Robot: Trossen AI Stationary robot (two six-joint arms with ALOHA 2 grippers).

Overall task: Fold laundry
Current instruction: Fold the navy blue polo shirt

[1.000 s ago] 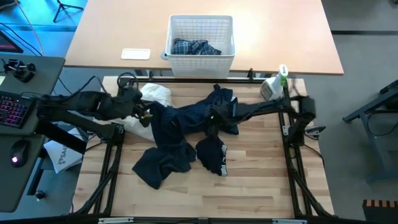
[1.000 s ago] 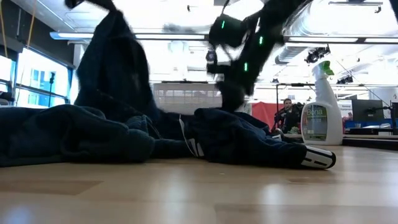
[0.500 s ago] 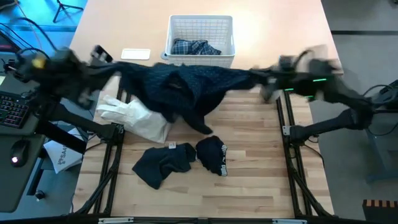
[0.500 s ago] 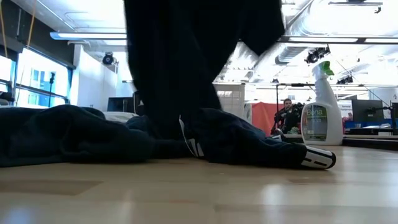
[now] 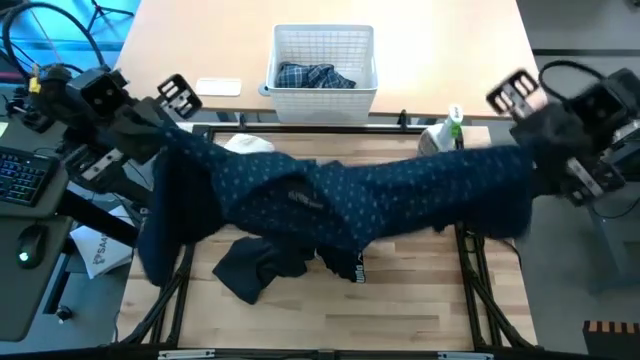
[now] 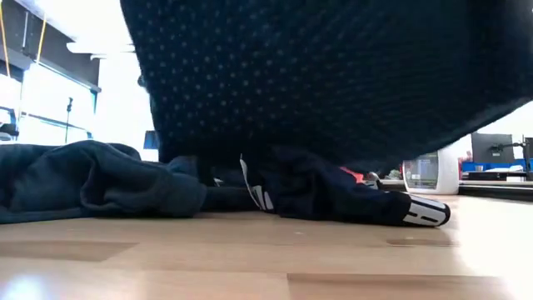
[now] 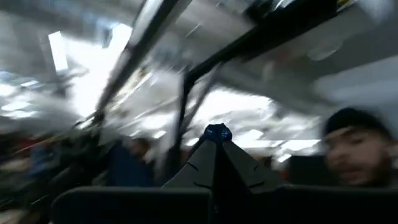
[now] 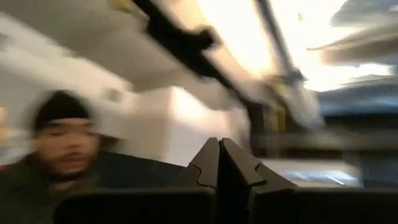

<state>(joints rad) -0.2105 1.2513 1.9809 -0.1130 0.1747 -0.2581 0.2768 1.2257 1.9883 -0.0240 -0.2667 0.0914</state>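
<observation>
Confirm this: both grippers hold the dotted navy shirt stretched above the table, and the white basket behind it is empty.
Not empty. The high view shows a plaid garment lying in the white basket. The rest holds: the left gripper and right gripper hold the dotted navy shirt stretched above the table.

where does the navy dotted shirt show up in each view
High view: the navy dotted shirt hangs stretched across the table between both arms.
Low view: it fills the upper picture, above the dark pieces.
Left wrist view: only a small blue bit at the shut jaws' tip.
Right wrist view: not identifiable.
Shared landmark: the spray bottle, behind the shirt in the low view.
</observation>
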